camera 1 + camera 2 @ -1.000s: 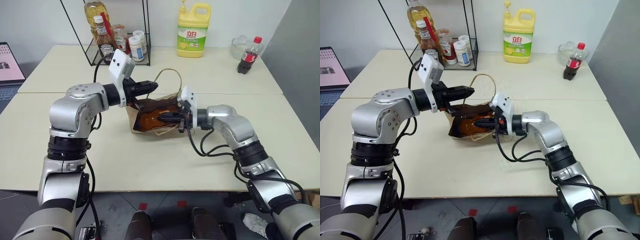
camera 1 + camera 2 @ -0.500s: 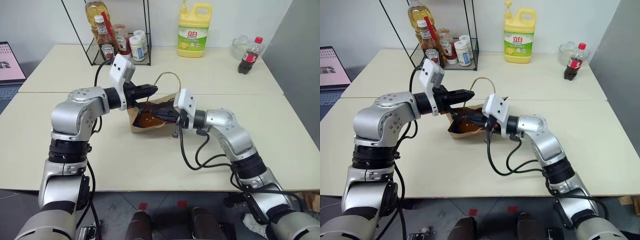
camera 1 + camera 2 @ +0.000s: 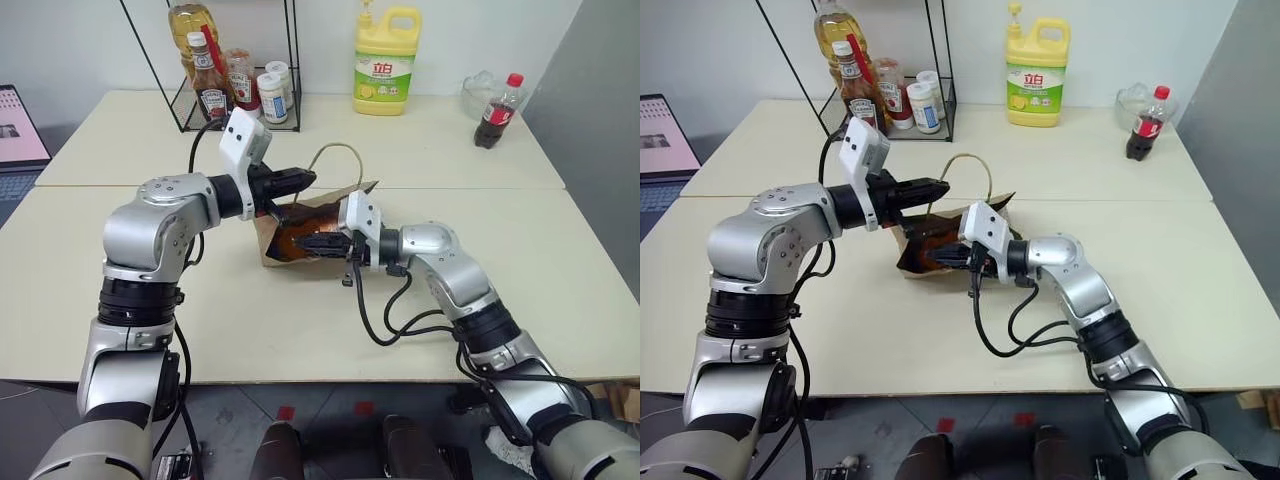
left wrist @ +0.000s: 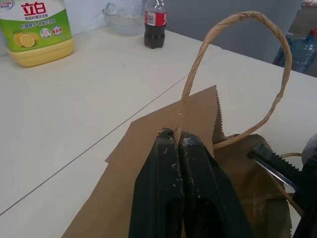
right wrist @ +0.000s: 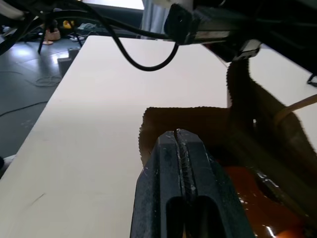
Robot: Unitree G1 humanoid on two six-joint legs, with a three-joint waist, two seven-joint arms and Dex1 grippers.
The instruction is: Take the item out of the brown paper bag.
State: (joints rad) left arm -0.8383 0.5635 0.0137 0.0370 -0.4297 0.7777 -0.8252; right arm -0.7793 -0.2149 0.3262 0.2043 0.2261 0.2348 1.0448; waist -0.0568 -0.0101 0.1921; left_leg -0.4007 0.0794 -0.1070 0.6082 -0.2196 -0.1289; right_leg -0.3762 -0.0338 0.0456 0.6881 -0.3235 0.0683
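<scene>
- A pale table [image 3: 300,320] is filling the scene, with a wire rack [image 3: 225,70] of sauce bottles, a yellow jug [image 3: 386,62] and a cola bottle [image 3: 497,112] standing along its far side, well apart from the bag [image 3: 300,235].
- The bag is standing near the table's middle, its mouth facing up and one cord handle [image 4: 237,64] arching up above it.
- The left gripper [image 3: 300,178] is pinching the bag's upper lip at the handle's root, fingers pressed together, holding the mouth lifted.
- The right gripper [image 3: 945,257] is sitting at the bag's mouth, pointing in toward the left, its fingers [image 5: 178,163] pressed together with nothing seen between them.
- The bottle [image 5: 257,208] is lying inside the bag, an orange glow just past the right gripper's tips; its long axis seems to be running along the bag, though the cap is hidden.
- The right arm is the nearer one; it would need to spread its fingers first.
- Open table is lying on the bag's right and near sides for drawing out.
</scene>
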